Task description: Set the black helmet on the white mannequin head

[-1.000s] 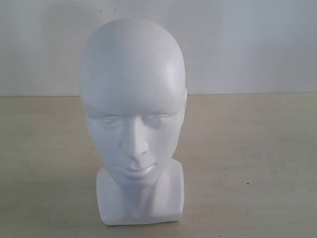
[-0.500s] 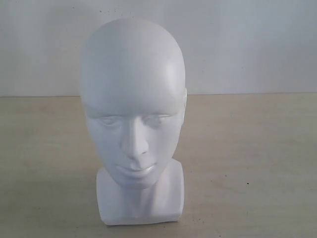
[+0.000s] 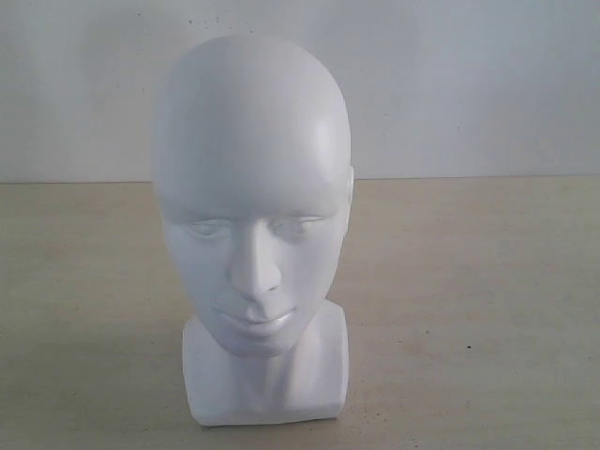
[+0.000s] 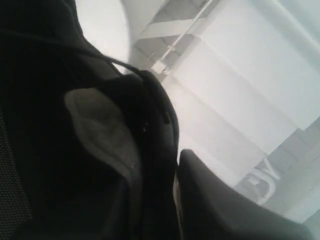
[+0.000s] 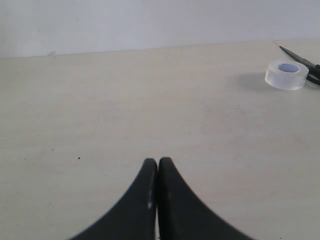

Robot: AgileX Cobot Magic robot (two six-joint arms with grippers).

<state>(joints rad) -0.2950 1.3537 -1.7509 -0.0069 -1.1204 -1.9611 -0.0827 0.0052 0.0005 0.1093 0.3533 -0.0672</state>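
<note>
Carry step. Left hand (image 4: 172, 172) looks clamped on the black helmet (image 4: 60, 165) rim; helmet is outside the exterior view. White mannequin head (image 3: 251, 187) stands upright on the bench (image 3: 469, 281), bare. Right hand (image 5: 158, 170) pressed together, empty. Next: centre helmet over crown, opening down, then lower.

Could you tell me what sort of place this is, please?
Probably an indoor lab or workshop bench: a matte white plastic mannequin head stands on a pale beige tabletop before a plain white wall, plus a clear tape roll.
</note>
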